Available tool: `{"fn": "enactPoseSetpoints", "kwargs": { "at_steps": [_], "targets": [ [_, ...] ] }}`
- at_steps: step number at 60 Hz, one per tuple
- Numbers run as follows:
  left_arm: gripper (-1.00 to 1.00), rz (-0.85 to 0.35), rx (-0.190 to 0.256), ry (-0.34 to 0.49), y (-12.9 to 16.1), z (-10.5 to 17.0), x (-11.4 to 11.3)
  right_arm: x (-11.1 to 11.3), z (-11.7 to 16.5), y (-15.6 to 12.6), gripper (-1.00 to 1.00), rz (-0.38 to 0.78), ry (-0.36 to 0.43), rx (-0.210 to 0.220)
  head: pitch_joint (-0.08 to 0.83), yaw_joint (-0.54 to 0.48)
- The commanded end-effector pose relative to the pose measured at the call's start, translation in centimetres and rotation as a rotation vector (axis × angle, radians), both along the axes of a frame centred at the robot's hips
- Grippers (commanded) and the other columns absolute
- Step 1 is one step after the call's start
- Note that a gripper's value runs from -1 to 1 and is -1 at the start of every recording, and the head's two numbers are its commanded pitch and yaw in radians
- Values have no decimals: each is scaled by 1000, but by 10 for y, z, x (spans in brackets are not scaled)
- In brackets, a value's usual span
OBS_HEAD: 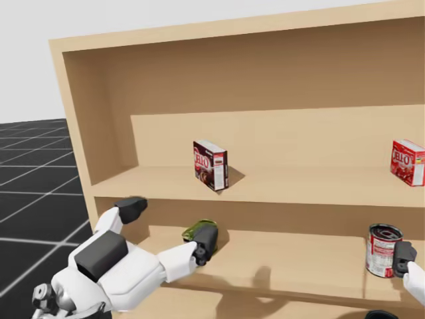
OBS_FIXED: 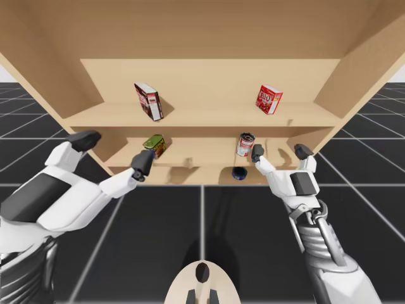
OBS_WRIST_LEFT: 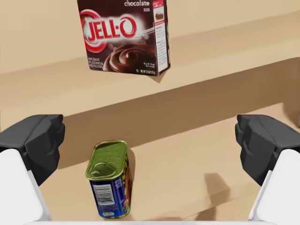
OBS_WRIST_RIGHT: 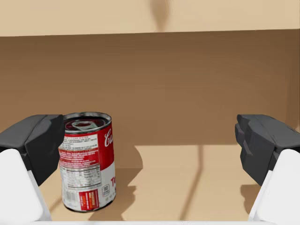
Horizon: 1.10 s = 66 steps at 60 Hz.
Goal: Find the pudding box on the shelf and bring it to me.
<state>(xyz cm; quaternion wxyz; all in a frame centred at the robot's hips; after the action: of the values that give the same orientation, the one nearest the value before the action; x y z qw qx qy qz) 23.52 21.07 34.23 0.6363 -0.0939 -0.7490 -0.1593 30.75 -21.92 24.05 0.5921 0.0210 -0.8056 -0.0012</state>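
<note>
From where I stand, the pudding box [OBS_FIXED: 149, 101], a dark brown carton, sits on the upper shelf board [OBS_FIXED: 209, 114] towards its left end, well apart from the red box [OBS_FIXED: 269, 99] at the other end. It stands upright, long axis vertical, turned a little so that its broad front and one narrow side both show. The robot's left arm [OBS_FIXED: 69, 196] is plainly the nearer one. Its jaws are spread wide and hold nothing, but they sit at the height of the lower board [OBS_FIXED: 196, 155]. A green-topped tin [OBS_WRIST_LEFT: 109, 180] stands ahead of them, between the lines of the two fingers and touching neither. In the left wrist view the carton hangs ahead of and above that tin, one board higher than the jaws point. So I reckon the reach calls for lifting first, then going in. The right arm [OBS_FIXED: 304, 190] also has its jaws open and empty, facing a red-and-white can [OBS_WRIST_RIGHT: 86, 161] just beside one finger on the lower board, far off from the carton.
</note>
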Motion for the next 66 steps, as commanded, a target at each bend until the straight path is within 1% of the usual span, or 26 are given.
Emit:
{"fn": "enactPoseSetpoints", "kwargs": {
  "at_steps": [1,10,19,22,23,24,26,38,45,49,52,55,66],
  "targets": [
    [-1000,-53,-2,-31,-9,27,5,0,-1,4,-1000,1,1,17,156,245],
    [-1000,-39,-5,-34,-11,36,27,0,-1,2,-1000,-2,-2,17,159,245],
    [-1000,-31,-21,-2,-14,41,55,0,0,2,-1000,-3,-6,15,162,247],
    [-1000,-28,-18,1,-15,41,60,0,0,1,-1000,-5,-8,14,162,247],
    [-1000,-24,-15,6,-16,41,65,0,0,1,-1000,-6,-9,15,162,248],
    [-1000,-24,-15,6,-16,41,65,0,0,1,-1000,-6,-9,15,162,248],
    [-1000,-25,-18,15,-17,41,73,0,0,0,-1000,-7,-11,17,163,249],
    [-1000,-25,-17,52,-21,46,101,-1,1,-1,-1000,-11,-17,19,163,250],
    [-1000,-26,-29,85,-22,46,119,-1,2,-2,-1000,-11,-19,21,164,250],
    [-1000,-18,-27,97,-22,44,131,-1,2,-2,-1000,-11,-20,22,164,249],
    [-1000,-23,-42,112,-20,41,140,-1,3,-2,-1000,-12,-21,21,164,249],
    [-1000,-22,-46,122,-20,39,147,-1,3,-3,-1000,-13,-21,23,165,248],
    [-1000,-43,-54,146,-19,34,164,-1,3,-4,-1000,-17,-25,21,169,245]
  ]
}}
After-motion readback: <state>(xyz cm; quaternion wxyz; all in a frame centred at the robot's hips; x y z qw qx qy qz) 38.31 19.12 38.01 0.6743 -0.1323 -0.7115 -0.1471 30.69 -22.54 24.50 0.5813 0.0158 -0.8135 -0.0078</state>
